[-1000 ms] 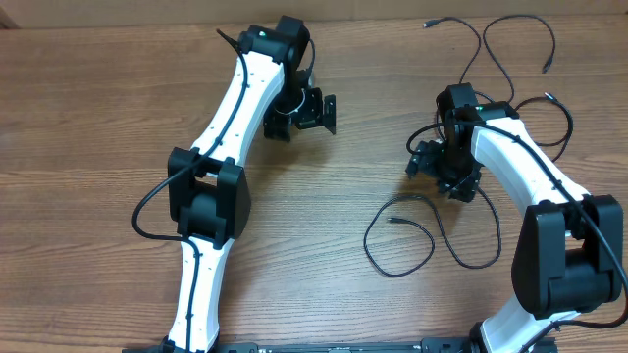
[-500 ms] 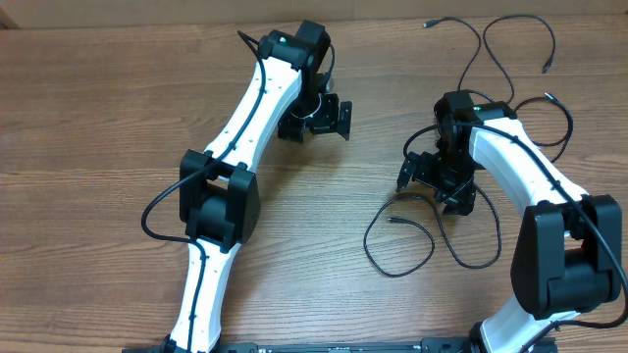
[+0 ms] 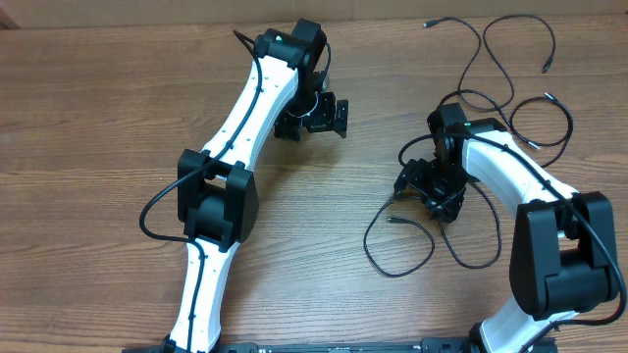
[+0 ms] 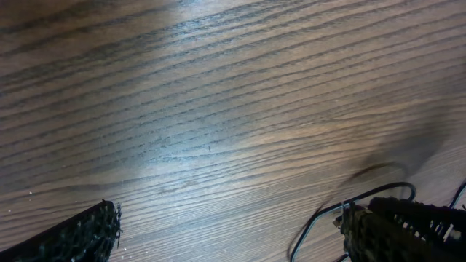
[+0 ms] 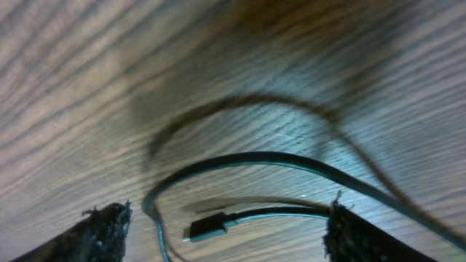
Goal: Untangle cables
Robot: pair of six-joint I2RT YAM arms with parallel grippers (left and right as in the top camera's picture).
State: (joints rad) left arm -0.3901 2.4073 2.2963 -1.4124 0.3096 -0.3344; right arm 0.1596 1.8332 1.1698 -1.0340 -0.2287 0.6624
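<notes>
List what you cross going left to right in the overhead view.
Order: black elbow joint of the white left arm → left claw, open → right claw, open above the thin black cables → black elbow joint of the white right arm. The cable loops run under the right claw, so they are left unordered.

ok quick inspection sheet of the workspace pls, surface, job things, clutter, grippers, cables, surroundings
surface: wooden table, bare grain, no spills seen
job's things: thin black cables lying loose in several loops on the right side; one plug end lies inside a loop
clutter: nothing seen
grippers: left gripper open, nothing between its fingers; right gripper open, low over the table, straddling the cable loop beside that plug end, not gripping
cables: arm wiring runs along the white arms, looping out at the joints
surroundings: pale strip past the table's far edge; nothing else seen
</notes>
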